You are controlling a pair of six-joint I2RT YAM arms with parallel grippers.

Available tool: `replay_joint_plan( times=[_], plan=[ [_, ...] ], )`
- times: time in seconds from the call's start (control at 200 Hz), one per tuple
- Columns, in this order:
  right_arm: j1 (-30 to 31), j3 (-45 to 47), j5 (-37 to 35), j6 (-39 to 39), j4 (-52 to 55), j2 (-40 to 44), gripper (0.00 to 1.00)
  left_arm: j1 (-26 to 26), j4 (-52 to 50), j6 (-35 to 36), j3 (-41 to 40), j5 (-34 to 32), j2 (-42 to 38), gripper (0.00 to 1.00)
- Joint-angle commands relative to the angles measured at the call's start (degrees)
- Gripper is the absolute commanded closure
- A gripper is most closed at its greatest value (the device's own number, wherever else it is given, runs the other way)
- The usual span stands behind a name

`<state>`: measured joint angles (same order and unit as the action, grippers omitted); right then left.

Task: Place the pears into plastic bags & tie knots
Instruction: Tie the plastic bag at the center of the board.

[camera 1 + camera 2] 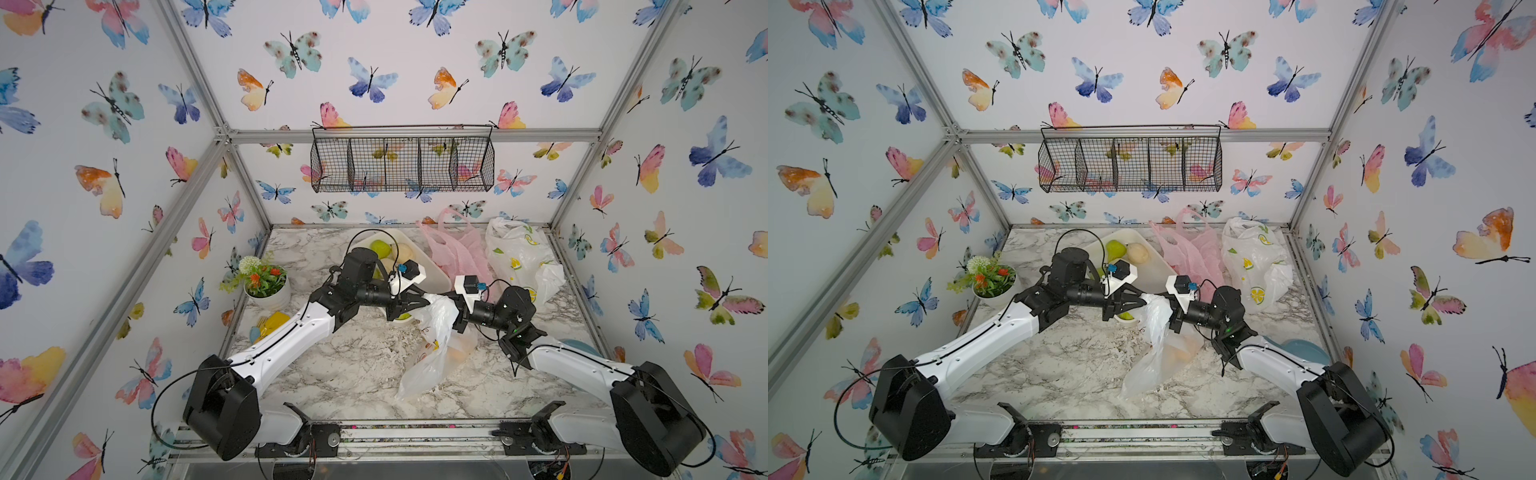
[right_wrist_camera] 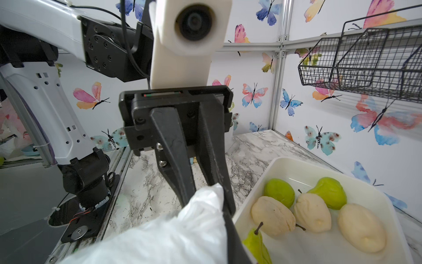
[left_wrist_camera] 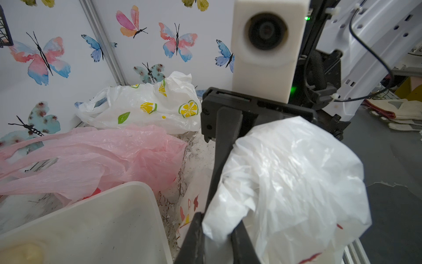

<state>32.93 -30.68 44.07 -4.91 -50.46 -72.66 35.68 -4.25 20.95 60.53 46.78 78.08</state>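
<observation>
Both arms share one build: the left arm (image 1: 286, 338) and the right arm (image 1: 577, 368) have glossy white moulded links between matt black joint housings, with large rounded black housings at the shoulders. Thin black cables loop out from the bases and run along the white links. Each wrist carries a white camera block (image 1: 417, 277) with a small blue plug. The left gripper (image 2: 206, 196) has a boxy black body and long tapered black fingers (image 2: 171, 141); one bears two silver screws (image 2: 162, 163). A green light (image 3: 293, 89) glows on the right arm's black wrist
</observation>
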Motion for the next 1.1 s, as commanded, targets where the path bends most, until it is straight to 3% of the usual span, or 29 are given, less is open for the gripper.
replay_joint_plan(
  times=[0.0,0.03,0.07,0.19,0.436,0.596,0.631,0.711,0.801,0.902,0.977,1.097],
  plan=[
    [-0.1,-0.8,-0.5,0.0,0.0,0.6,0.87,0.1,-3.0,1.4,1.2,-1.3,0.0,0.72],
    [-0.1,-0.8,-0.5,0.0,0.1,0.7,0.87,0.0,-3.4,1.5,1.2,-1.7,-0.3,0.64],
    [-0.1,-0.9,-0.3,0.0,0.1,0.6,0.87,-0.3,-3.5,1.5,1.0,-1.8,-0.6,0.6],
    [-0.1,-1.2,0.1,-0.1,0.3,0.2,0.87,-0.4,-3.7,1.6,0.9,-0.9,-0.8,0.59],
    [-0.1,-1.4,0.0,0.3,0.9,0.2,0.87,-0.8,-5.3,2.7,0.8,-1.0,-0.9,0.72],
    [-0.1,-1.9,0.2,-0.1,1.3,-0.2,0.86,-1.1,-4.3,2.2,1.6,-1.1,-0.7,0.94],
    [-0.1,-2.1,-0.1,-0.3,1.4,-0.1,0.83,-1.2,-4.3,2.2,1.8,-1.7,-0.6,0.95],
    [-0.1,-2.2,-3.9,-0.9,3.5,1.0,0.66,-1.6,-3.9,2.1,1.7,-3.6,-0.1,0.97],
    [-0.1,-2.3,-15.9,-1.2,13.4,4.5,0.5,-3.0,-0.9,0.8,0.9,-2.9,1.0,0.98],
    [-0.1,-3.4,-27.3,0.3,27.6,9.4,0.47,-4.3,1.6,-0.8,1.2,-1.3,3.1,0.98],
    [-0.1,-5.7,-34.7,-3.0,39.3,13.6,0.41,-5.3,2.5,-1.9,2.1,0.0,5.0,0.98],
    [-0.1,-11.7,-36.2,-5.7,57.4,16.5,0.4,-6.2,1.9,-1.9,4.0,0.4,8.0,0.97]
  ],
)
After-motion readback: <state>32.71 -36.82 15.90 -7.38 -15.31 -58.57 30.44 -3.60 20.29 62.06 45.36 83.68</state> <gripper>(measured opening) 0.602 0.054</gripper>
